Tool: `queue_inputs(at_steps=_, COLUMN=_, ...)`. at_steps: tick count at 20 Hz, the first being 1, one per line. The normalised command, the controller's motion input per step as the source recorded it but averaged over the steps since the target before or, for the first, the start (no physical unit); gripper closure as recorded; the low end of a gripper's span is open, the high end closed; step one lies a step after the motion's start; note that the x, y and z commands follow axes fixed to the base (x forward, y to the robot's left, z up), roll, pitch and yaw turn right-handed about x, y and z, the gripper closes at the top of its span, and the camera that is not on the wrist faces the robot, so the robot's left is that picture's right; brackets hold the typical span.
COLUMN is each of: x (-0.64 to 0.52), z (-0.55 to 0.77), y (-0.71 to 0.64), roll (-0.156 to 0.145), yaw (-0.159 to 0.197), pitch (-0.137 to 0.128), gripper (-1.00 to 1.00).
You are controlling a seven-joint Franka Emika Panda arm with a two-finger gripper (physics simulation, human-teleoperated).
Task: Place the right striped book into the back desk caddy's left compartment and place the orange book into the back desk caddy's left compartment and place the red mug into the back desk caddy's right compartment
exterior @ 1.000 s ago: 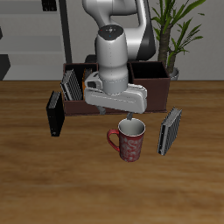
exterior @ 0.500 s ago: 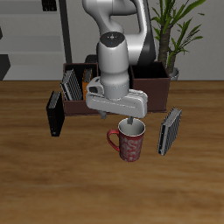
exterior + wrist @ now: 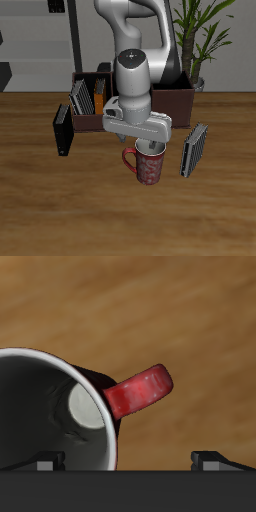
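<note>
The red mug [image 3: 150,170] stands upright on the table in front of the back desk caddy [image 3: 176,100]. My gripper [image 3: 149,146] hangs directly over the mug's rim, open, its fingers down at rim level. In the wrist view the mug's red handle [image 3: 140,391] and pale grey inside lie just beyond my gripper [image 3: 130,461], whose two fingertips [image 3: 45,462] stand far apart. The left striped book [image 3: 80,97] and the orange book [image 3: 99,100] stand upright in the caddy's left compartment. My arm hides the caddy's middle.
A plain black book [image 3: 63,131] stands on the table in front of the caddy's book end. Another striped book [image 3: 194,149] stands on the table beside the mug, away from the black book. A potted plant [image 3: 205,35] rises behind the caddy.
My gripper has come down onto the mug and the hand has turned a little. The mug and books have not moved.
</note>
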Motion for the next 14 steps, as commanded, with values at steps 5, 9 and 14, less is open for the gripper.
queue_inputs(at_steps=5, x=-0.13, z=-0.24, y=0.15, roll=0.048, yaw=0.007, pitch=0.059, gripper=1.0)
queue_inputs(at_steps=9, x=-0.06, z=-0.03, y=0.06, roll=0.037, yaw=-0.009, pitch=0.026, gripper=1.0)
queue_inputs(at_steps=14, x=-0.06, z=0.04, y=0.02, roll=0.025, yaw=-0.005, pitch=0.008, gripper=1.0)
